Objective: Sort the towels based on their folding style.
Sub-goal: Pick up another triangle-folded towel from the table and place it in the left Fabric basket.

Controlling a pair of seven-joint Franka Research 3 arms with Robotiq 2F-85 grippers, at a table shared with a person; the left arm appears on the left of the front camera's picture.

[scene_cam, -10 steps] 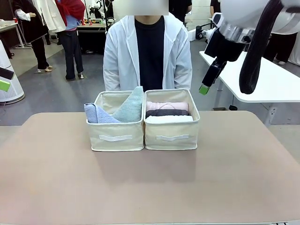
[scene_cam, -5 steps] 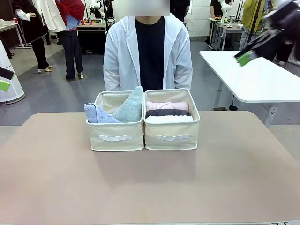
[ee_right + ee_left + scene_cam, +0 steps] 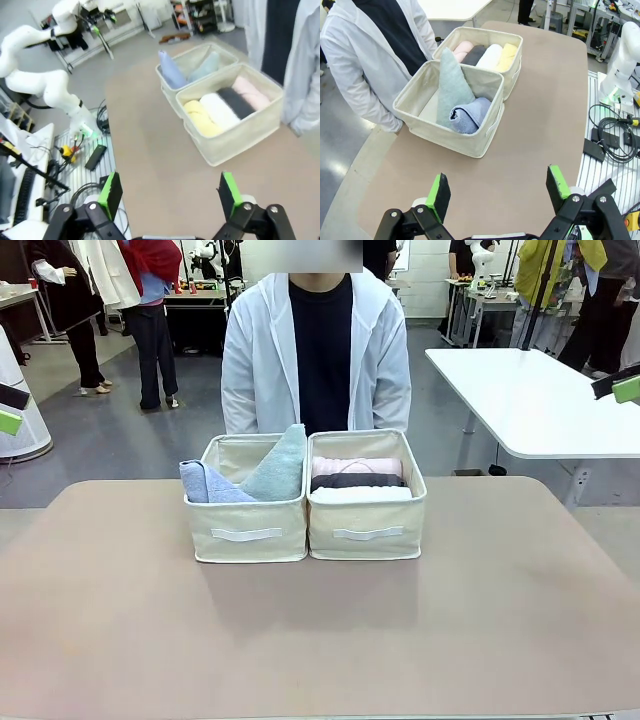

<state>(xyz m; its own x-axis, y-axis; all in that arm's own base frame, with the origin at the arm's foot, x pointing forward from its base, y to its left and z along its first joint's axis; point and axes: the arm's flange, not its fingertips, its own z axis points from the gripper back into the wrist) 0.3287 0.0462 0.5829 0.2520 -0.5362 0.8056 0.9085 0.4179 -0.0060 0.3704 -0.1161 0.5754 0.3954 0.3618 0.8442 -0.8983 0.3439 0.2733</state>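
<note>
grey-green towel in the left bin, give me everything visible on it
The grey-green towel is soft terry, folded into a tall cone or triangle, narrow tip up and wide end down in the bin. It leans diagonally, its tip rising above the rim near the wall shared with the neighbouring bin. It sits in the cream fabric bin on the robot's left. The light blue towel lies against its lower part. In the front view it overlaps the blue one. Nothing grips it.

Near tabletop [image 3: 300,640] open, two touching bins [image 3: 305,510] block the far middle, person [image 3: 316,350] behind.
</note>
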